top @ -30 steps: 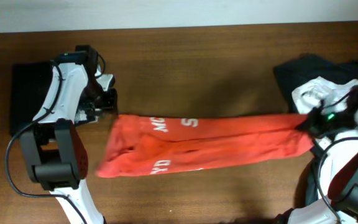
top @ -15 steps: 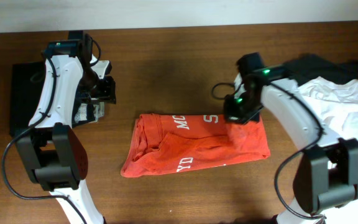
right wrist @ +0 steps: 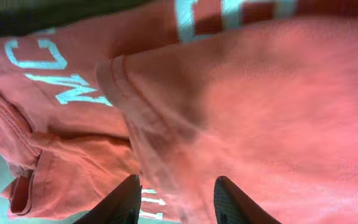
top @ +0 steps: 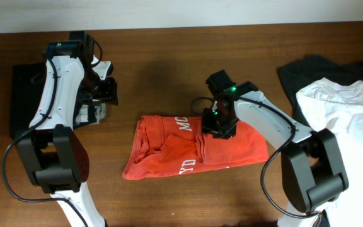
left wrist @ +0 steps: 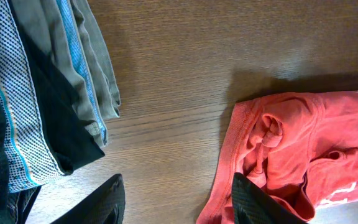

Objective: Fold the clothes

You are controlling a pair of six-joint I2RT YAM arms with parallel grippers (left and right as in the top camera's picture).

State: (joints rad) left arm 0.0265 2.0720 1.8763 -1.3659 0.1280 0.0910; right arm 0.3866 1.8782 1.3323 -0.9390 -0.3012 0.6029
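The orange-red T-shirt (top: 169,151) with white lettering lies rumpled on the wooden table at centre. Its right part is laid over to the left, leaving a fold edge near the middle. My right gripper (top: 214,126) hovers low over that fold edge, its fingers apart; in the right wrist view the gripper (right wrist: 179,202) has only shirt cloth (right wrist: 260,112) beneath it. My left gripper (top: 103,101) is open and empty over bare table, left of the shirt. In the left wrist view the gripper (left wrist: 179,202) sits beside the shirt's left hem (left wrist: 297,143).
A stack of folded dark and grey garments (top: 27,94) lies at the far left and also shows in the left wrist view (left wrist: 42,93). A plain white shirt (top: 345,107) lies on a black garment (top: 307,69) at the right.
My right gripper has carried the shirt's right end from the far right leftward over the shirt, so the shirt is now much shorter. The left arm rose slightly early on, then stayed.
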